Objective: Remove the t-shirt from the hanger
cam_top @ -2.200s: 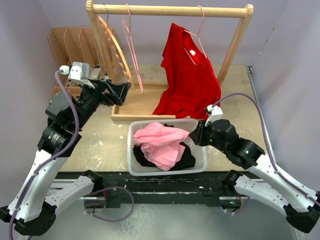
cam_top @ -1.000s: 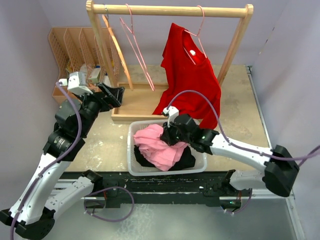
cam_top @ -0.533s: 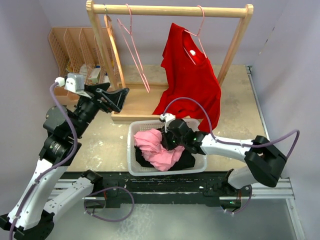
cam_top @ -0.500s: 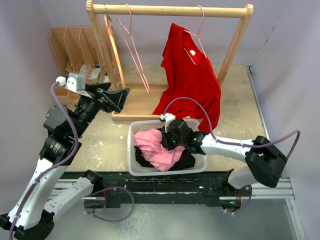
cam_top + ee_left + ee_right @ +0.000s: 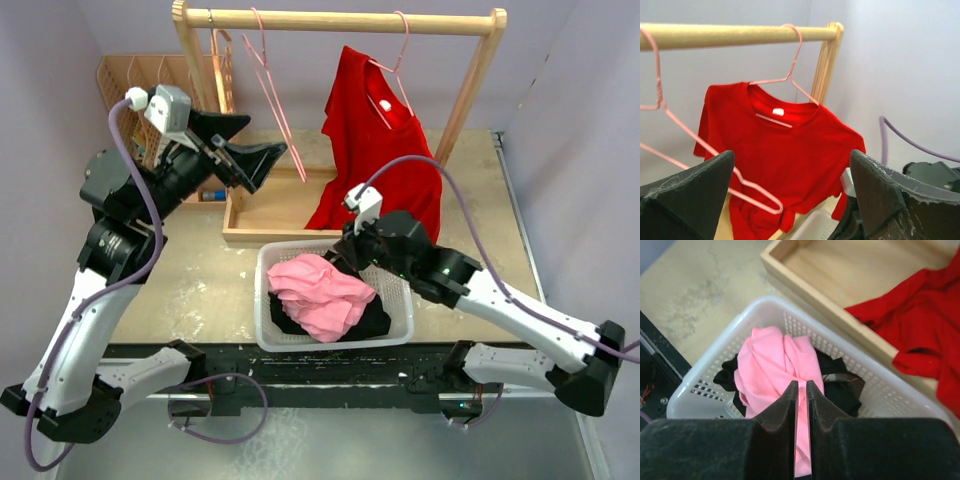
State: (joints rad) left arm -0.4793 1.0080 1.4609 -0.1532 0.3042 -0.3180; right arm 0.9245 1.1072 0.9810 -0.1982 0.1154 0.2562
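Note:
A red t-shirt (image 5: 385, 160) hangs on a pink wire hanger (image 5: 400, 55) at the right end of a wooden rail (image 5: 340, 20). Its hem trails into the rack's wooden base tray (image 5: 270, 215). My left gripper (image 5: 265, 137) is raised left of the shirt, open and empty, clear of it. In the left wrist view the shirt (image 5: 785, 140) and hanger (image 5: 790, 80) show between the wide-apart fingers of the left gripper (image 5: 791, 155). My right gripper (image 5: 345, 255) is shut and hovers over the basket; in the right wrist view the right gripper (image 5: 801, 385) holds nothing.
A white basket (image 5: 262, 310) holds a pink garment (image 5: 315, 290) over black cloth, also seen in the right wrist view (image 5: 770, 365). An empty pink hanger (image 5: 270, 90) hangs at the rail's left, close by my left gripper. A wooden slotted organiser (image 5: 120, 85) stands at the back left.
My left arm rose and swung right toward the rail, still open. My right gripper lifted out of the basket and drew back, leaving the pink garment inside.

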